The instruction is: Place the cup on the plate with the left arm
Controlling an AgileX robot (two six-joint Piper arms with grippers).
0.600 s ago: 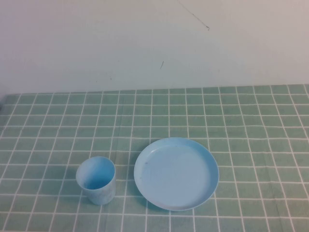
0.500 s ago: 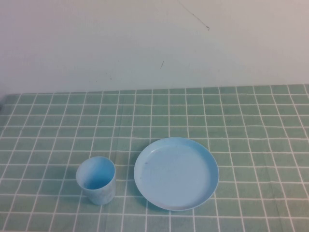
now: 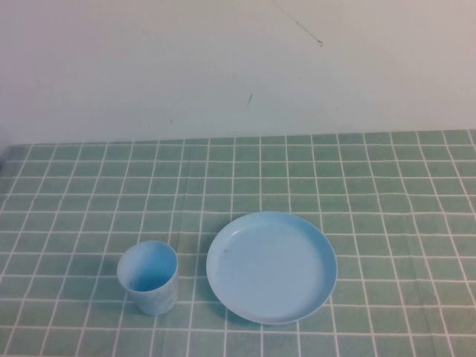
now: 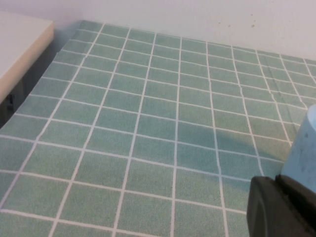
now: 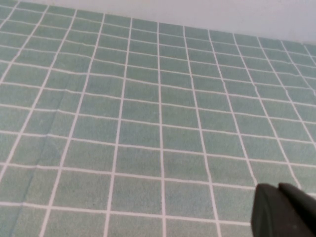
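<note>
Cup: I am seeing the cup standing upright and mouth-up on the worktop, just beside the plate and on its left, not touching it. In the left wrist view its pale blue wall is showing at the picture's edge.

Plate: The plate is lying flat on the green checked cloth, with nothing sitting on it.

Left gripper: I am watching the left gripper hanging close to the cup, its dark tip showing just beside the cup's wall in the left wrist view; whether it is touching the cup I cannot tell. Its jaws are sitting closed together with nothing between them. It is not appearing in the high view.

Right gripper: The right gripper is hovering over bare cloth, away from the cup, with only its dark tip showing in the right wrist view. It is closed, with nothing in it.

Wall: A plain pale wall is rising behind the worktop, beyond the plate.
</note>
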